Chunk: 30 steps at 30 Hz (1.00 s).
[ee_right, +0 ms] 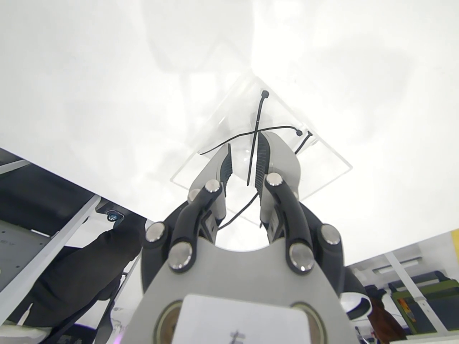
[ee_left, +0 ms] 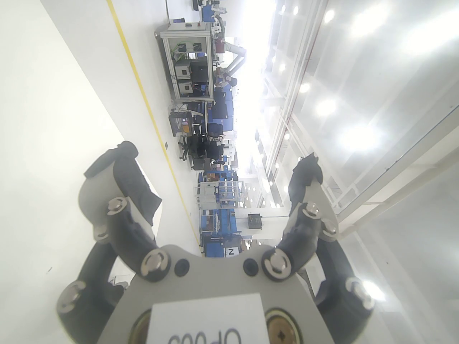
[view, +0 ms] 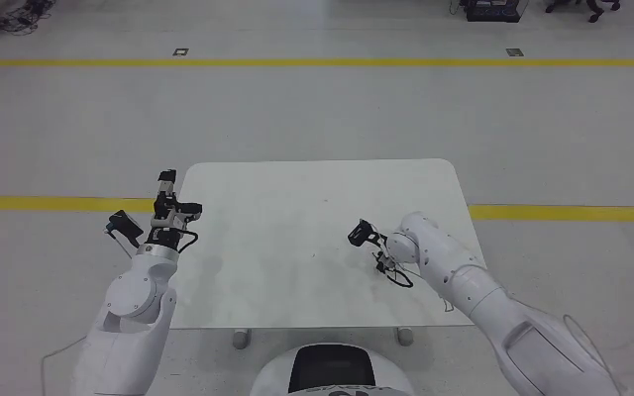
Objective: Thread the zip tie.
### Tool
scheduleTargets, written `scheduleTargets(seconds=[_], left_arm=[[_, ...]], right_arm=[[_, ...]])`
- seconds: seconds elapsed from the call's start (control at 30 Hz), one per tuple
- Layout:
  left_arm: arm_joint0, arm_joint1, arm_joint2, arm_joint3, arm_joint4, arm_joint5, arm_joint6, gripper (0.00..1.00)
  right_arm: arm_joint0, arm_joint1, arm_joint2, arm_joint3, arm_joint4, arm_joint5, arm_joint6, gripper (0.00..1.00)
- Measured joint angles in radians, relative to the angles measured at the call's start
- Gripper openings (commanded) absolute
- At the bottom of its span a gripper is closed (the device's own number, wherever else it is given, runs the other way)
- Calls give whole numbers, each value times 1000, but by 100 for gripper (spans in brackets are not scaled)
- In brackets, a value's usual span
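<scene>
- A white bench [view: 297, 198] stands in a large hall with yellow lines on the floor.
- Near the bench's right side lies a clear tray [ee_right: 322, 166] holding several loose black ties.
- One zip tie [ee_right: 260, 116] lies straight, its head pointing away from the right tool [ee_right: 246, 143]; a second tie [ee_right: 283, 128] crosses over it.
- The right tool is lowered over the tray, released, its fingers straddling the straight zip tie without clenching it.
- The left tool [ee_left: 215, 155] is raised at the bench's left edge, released and empty, aimed at the room.
- Judged progress: just beginning. No tie is grasped or looped, so picking up and threading tail through head remain.
</scene>
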<state>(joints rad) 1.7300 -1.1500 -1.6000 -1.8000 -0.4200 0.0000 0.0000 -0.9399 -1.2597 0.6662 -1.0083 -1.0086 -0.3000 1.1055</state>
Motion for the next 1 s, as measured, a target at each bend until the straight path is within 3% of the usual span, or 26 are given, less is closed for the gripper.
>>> scheduleTargets(seconds=[1.0], left_arm=[[0,0,0,0,0,0,0,100]], right_arm=[[-4,-22,-8,38,-44,37,-37,9]])
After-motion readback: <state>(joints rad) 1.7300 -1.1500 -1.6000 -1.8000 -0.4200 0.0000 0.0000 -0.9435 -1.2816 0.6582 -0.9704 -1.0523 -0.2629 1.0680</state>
